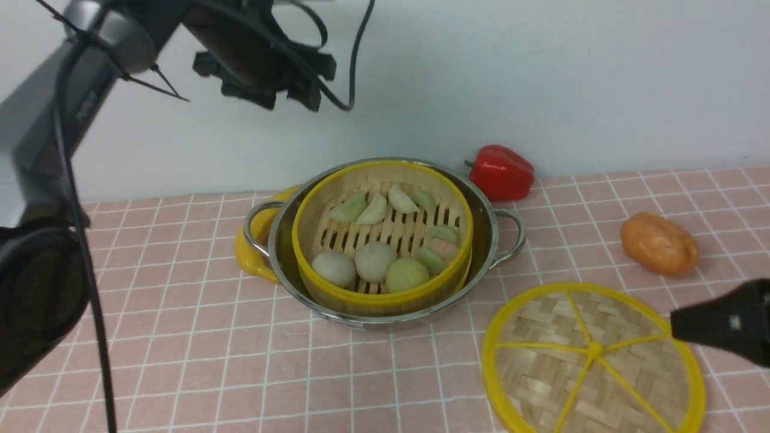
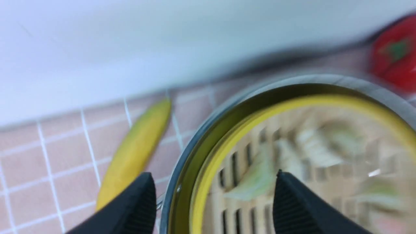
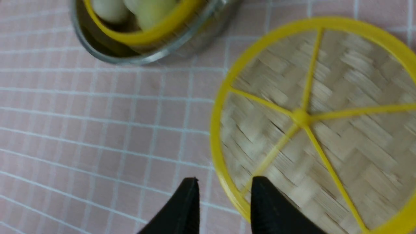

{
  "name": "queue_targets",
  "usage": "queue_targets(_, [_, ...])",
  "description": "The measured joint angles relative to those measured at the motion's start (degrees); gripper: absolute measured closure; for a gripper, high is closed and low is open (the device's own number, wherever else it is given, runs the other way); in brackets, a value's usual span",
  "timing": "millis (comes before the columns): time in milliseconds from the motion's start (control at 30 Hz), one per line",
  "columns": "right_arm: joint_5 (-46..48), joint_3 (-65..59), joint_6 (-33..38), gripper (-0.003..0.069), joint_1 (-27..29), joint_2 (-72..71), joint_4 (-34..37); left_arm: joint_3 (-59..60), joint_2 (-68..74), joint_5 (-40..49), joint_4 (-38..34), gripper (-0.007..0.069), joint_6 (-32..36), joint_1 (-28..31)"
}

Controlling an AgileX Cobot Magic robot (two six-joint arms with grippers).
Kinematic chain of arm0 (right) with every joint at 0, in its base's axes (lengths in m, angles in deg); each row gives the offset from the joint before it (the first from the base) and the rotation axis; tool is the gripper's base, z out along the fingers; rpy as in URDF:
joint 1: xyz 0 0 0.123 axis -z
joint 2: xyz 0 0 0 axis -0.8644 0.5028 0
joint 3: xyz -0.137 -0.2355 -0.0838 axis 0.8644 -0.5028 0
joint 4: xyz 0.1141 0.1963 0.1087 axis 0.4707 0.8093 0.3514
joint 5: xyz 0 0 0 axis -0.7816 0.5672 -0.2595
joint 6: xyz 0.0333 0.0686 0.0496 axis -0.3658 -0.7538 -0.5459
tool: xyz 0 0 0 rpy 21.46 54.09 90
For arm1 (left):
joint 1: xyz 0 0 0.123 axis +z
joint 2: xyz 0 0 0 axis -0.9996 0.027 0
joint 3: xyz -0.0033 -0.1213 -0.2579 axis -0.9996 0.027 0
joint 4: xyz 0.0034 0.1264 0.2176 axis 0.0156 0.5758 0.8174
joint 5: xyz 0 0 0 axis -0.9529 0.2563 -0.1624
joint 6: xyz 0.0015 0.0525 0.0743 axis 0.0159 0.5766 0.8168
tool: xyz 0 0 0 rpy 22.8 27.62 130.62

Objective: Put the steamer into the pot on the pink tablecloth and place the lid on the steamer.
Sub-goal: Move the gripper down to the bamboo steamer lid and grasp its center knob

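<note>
Pink tablecloth (image 1: pixel 198 361) with a white grid covers the whole work surface. On it stands the pot (image 1: pixel 485 231), and the steamer (image 1: pixel 385 237) already sits inside the pot, level, with its buns and dumplings on the slatted floor. The first half of the task looks done.

To the pot's right and nearer the robot lies the lid (image 1: pixel 541 361), flat on the cloth and well clear of the pot. Being round, it has no long axis, so any part of its yellow rim would serve for a grasp.

The right gripper (image 3: pixel 226 180) is by far the nearer arm. It hangs high above the lid's near-left edge, jaws a little apart and clamped on nothing, with the rim showing just below the gap between them. From there the pot lies away to the robot's left and further forward, which is the way the lid must be carried.

The left gripper (image 2: pixel 214 175) hovers high above the pot's left rim, jaws wide apart and empty.
</note>
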Motion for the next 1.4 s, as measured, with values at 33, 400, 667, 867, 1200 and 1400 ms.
queue_targets(33, [0.3, 1.1, 1.2, 0.0416, -0.8, 0.0, 2.2, 0.0, -1.5, 0.0, -0.4, 0.0186, 0.0, -0.2])
queue_targets(400, [-9.4, 7.0, 4.8, 0.0416, -35.4, 2.7, 15.5, -0.1, -26.0, 0.1, -1.5, 0.0419, 2.8, -5.2])
queue_targets(667, [-12.0, 10.1, -24.6, 0.0416, -42.8, 15.4, -23.2, 11.9, -45.7, 0.1, -0.4, 0.061, 8.9, -5.9])
queue_targets(867, [-3.5, 18.1, -45.7, 0.0416, -37.6, 22.1, -54.8, 34.8, -62.6, -1.2, 2.6, 0.0648, 10.3, -5.9])
queue_targets(1200, [1.1, 20.2, -41.1, 0.0416, -25.6, 30.0, -53.3, 81.5, -93.3, -30.6, 0.1, 0.0648, 10.0, -5.9])
queue_targets(1400, [-2.6, 20.2, -36.5, 0.0416, -24.2, 34.1, -49.3, 94.8, -101.9, -35.8, -3.8, 0.0647, 10.0, -5.9])
